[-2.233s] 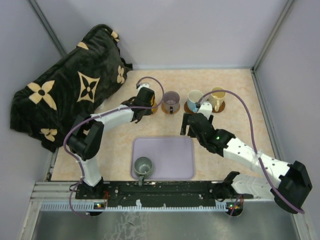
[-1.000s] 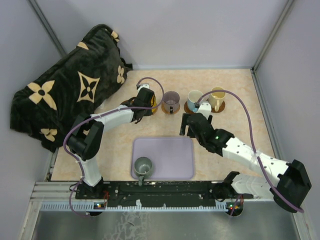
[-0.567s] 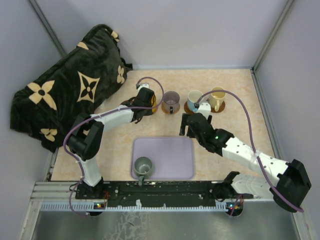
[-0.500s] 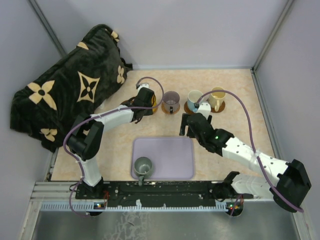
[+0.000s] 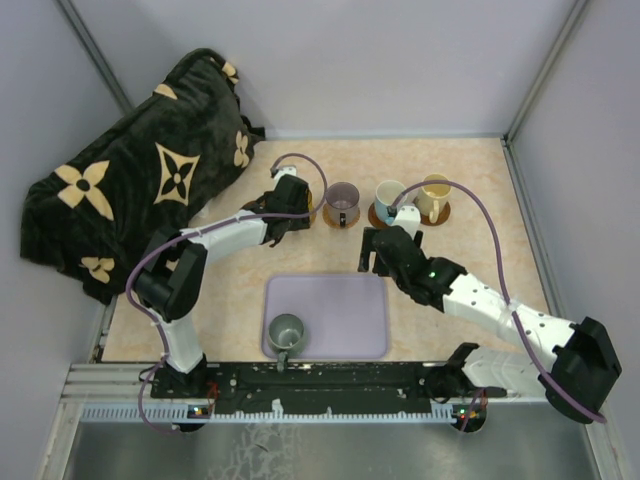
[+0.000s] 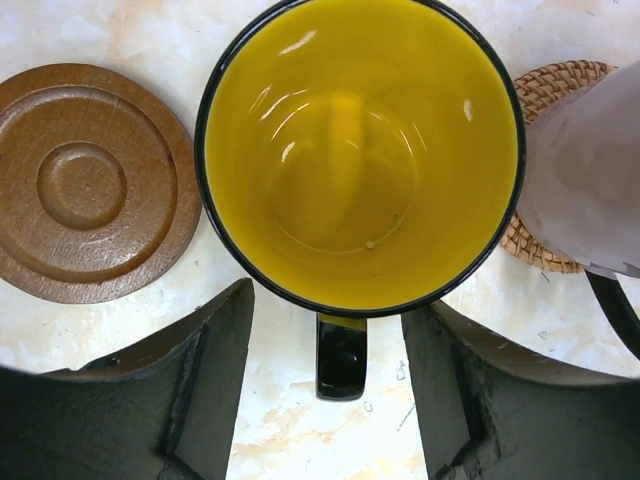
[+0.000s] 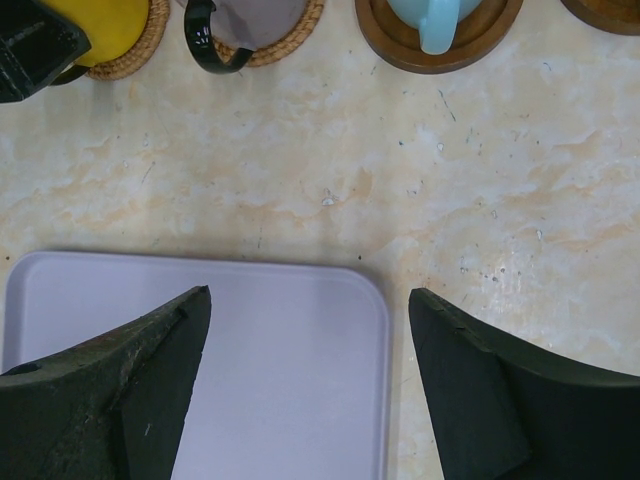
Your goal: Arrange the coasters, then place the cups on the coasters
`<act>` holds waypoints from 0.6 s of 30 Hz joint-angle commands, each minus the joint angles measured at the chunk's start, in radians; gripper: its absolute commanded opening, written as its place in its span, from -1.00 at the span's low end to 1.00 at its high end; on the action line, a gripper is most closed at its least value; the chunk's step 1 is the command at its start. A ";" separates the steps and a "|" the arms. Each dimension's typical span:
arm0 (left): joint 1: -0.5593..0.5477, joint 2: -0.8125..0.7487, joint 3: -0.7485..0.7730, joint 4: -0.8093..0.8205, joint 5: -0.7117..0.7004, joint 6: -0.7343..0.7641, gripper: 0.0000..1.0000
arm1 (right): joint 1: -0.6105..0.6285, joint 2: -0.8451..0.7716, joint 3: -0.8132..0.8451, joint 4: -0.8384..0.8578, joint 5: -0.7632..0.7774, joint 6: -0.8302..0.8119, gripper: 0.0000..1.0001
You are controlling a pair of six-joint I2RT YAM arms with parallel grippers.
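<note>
The yellow cup (image 6: 360, 150) stands on a wicker coaster (image 7: 130, 55), its black handle (image 6: 341, 360) between the spread jaws of my open left gripper (image 6: 328, 312) without touching either one. An empty brown wooden coaster (image 6: 85, 185) lies just left of it. Along the same row, the mauve cup (image 5: 342, 203) stands on a wicker coaster (image 6: 550, 90), the light blue cup (image 5: 389, 197) on a wooden coaster (image 7: 440, 30), and the cream cup (image 5: 435, 195) on another. A grey-green cup (image 5: 286, 330) sits on the lavender tray (image 5: 340, 300). My right gripper (image 7: 308, 295) hangs open over the tray's far right corner.
A dark plush blanket (image 5: 140, 170) with tan flower shapes is heaped at the back left. Grey walls close in the marbled tabletop (image 5: 470, 260) on three sides. A purple cable (image 5: 480, 215) loops above each arm.
My left gripper's jaws have spread apart and let go of the yellow cup's handle. The right arm has barely shifted; the cups stay where they were.
</note>
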 commanded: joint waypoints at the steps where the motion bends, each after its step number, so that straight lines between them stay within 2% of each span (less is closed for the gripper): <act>1: 0.000 -0.071 -0.006 -0.004 -0.028 -0.007 0.36 | 0.008 -0.006 0.011 0.045 0.008 0.013 0.61; 5: -0.003 -0.149 -0.019 -0.010 -0.039 0.002 0.47 | 0.008 -0.007 0.010 0.044 0.006 0.015 0.61; 12: -0.039 -0.332 -0.100 -0.061 -0.057 0.025 0.54 | 0.007 -0.005 0.023 0.027 0.024 0.012 0.63; 17: -0.123 -0.531 -0.240 -0.152 -0.069 0.033 0.57 | 0.006 0.011 0.052 -0.008 0.063 0.005 0.74; 18: -0.148 -0.578 -0.268 -0.177 -0.072 0.028 0.57 | 0.004 0.018 0.062 -0.019 0.075 0.006 0.86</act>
